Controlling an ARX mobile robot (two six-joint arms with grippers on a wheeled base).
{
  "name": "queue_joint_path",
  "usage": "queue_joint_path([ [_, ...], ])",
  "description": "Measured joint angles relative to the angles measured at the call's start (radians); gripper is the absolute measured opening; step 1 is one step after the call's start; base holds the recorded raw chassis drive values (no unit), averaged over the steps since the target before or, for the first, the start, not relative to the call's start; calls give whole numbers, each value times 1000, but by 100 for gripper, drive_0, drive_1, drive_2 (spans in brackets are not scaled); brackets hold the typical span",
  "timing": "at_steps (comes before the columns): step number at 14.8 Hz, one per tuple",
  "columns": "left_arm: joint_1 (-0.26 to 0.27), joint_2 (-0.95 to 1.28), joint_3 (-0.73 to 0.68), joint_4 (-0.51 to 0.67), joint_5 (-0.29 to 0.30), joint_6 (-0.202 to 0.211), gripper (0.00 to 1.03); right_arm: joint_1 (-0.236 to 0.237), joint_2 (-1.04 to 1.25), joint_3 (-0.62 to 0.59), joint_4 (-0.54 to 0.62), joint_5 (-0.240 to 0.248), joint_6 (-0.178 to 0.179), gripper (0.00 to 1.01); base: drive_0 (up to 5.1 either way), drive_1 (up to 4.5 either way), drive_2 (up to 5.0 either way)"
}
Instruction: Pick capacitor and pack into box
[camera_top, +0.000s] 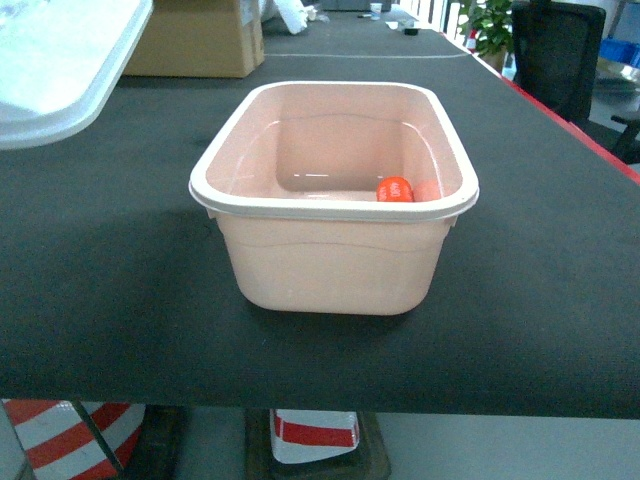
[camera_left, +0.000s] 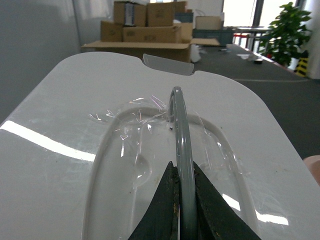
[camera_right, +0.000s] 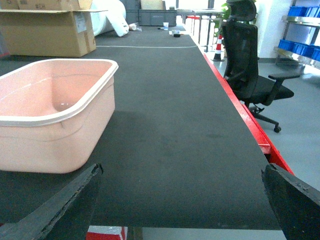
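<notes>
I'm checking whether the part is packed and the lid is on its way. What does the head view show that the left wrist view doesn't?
Only the head view shows the capacitor lying inside the box, near its front right corner. Only the left wrist view shows the left hand shut on the clear handle. Both show the white lid, off the box.
</notes>
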Motion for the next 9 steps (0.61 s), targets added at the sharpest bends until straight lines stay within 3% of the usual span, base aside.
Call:
queue_joint_path([
  [3, -213, -104, 6, -63, -144, -32, 2, 0, 0, 0, 0, 0, 0, 98, 0, 0, 0],
  [6, -420, -4, 84, -115, -314, -95, 2, 0, 0, 0, 0, 0, 0, 98, 0, 0, 0],
  [9, -560, 100, 188, -141, -391, -137, 2, 0, 0, 0, 0, 0, 0, 98, 0, 0, 0],
])
